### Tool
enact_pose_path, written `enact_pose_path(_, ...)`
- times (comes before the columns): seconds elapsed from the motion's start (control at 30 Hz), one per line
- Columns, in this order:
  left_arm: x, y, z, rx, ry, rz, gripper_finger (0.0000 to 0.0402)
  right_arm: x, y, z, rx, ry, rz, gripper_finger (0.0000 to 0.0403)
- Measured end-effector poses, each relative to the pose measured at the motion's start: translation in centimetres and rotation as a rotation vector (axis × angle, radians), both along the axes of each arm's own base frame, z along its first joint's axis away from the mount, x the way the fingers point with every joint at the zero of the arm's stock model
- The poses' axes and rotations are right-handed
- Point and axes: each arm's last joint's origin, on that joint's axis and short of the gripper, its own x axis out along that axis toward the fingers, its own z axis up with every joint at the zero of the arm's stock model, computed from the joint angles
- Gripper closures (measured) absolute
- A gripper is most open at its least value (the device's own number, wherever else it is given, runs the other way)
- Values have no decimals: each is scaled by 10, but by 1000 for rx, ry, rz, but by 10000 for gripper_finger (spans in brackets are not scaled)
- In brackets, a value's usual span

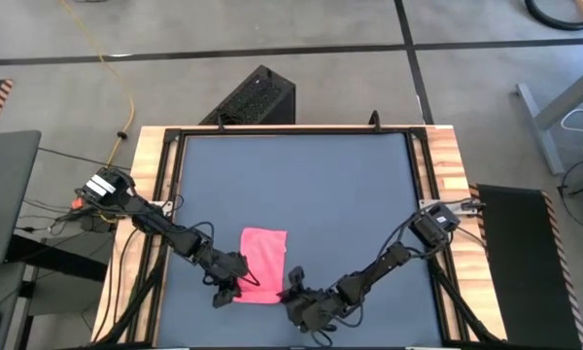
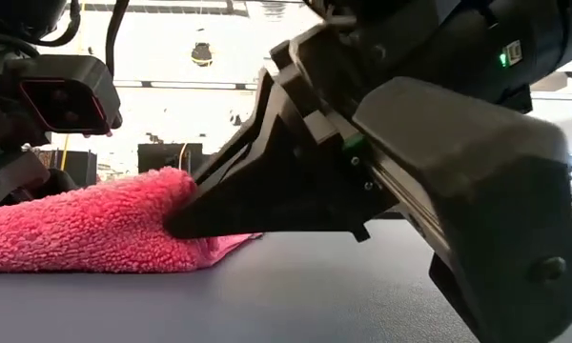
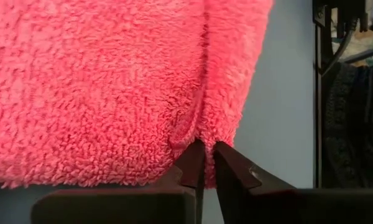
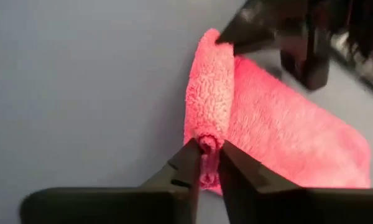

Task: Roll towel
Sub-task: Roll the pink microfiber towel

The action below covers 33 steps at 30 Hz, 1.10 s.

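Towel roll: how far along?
Done: the near edge of the towel is turned over into a first narrow roll. In hand: the left end effector and the right end effector each pinch one end of that roll. Left: most of the towel lies flat on the table, unrolled.

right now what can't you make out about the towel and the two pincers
- High view: the near edge of the towel is covered only at its ends by the left pincer and right pincer; how far it is rolled is too small to tell.
- Low view: the right arm fills the frame, hiding the towel's right end.
- Left wrist view: the towel runs off the frame, its far end unseen.
- Right wrist view: blurred; the far corner is hidden behind the left pincer.
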Motion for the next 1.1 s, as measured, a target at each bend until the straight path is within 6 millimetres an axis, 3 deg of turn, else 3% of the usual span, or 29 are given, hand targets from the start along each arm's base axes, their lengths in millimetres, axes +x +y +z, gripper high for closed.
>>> enact_pose_path(0.17,0,1,5,-5,-25,-29,356,4,-12,-7,215,91,-30,382)
enact_pose_path(0.43,-5,4,32,-27,-130,-55,352,13,-27,-9,512,195,-63,383)
enact_pose_path(0.7,-24,17,44,108,-67,-33,351,13,-32,-12,723,283,-158,381)
enact_pose_path(0.93,-24,4,57,261,-357,-139,351,9,-26,-13,891,300,-281,380)
enact_pose_path(1.1,-24,-8,54,431,-480,-158,351,2,-14,-13,977,312,-329,379)
